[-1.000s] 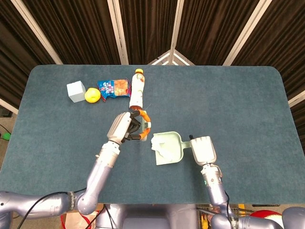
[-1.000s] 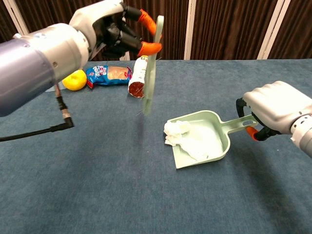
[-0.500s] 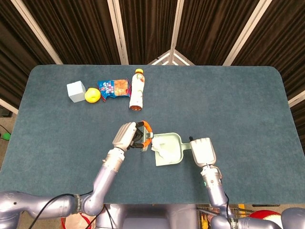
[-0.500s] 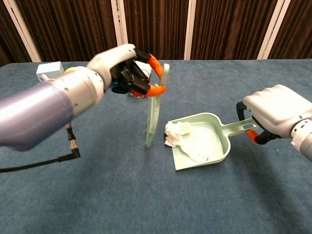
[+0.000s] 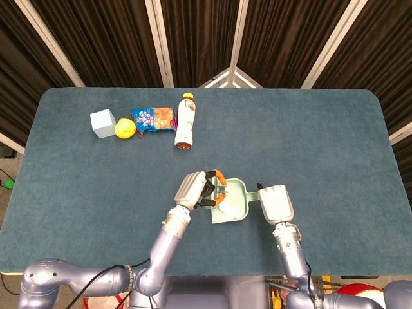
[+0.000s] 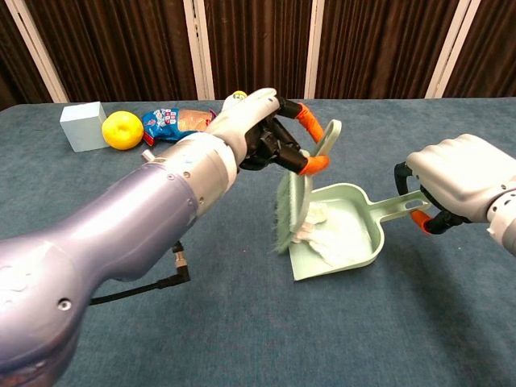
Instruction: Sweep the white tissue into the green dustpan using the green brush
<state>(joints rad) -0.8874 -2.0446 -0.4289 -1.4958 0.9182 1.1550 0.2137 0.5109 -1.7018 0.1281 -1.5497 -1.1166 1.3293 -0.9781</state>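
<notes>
My left hand (image 6: 262,141) (image 5: 196,188) grips the green brush (image 6: 297,192) by its handle, bristles down at the open mouth of the green dustpan (image 6: 363,242) (image 5: 239,203). The white tissue (image 6: 326,234) lies inside the pan, just behind the bristles; in the head view the hand covers most of it. My right hand (image 6: 459,179) (image 5: 275,203) holds the dustpan's handle at the right, keeping the pan flat on the table.
At the back left of the blue table (image 5: 309,129) lie a pale cube (image 5: 102,123), a yellow lemon (image 5: 124,129), a snack packet (image 5: 153,118) and a bottle on its side (image 5: 185,120).
My left hand has come down and to the right with the brush, from beside the pan to its mouth, pushing the tissue further in. The right hand and pan stayed still.
</notes>
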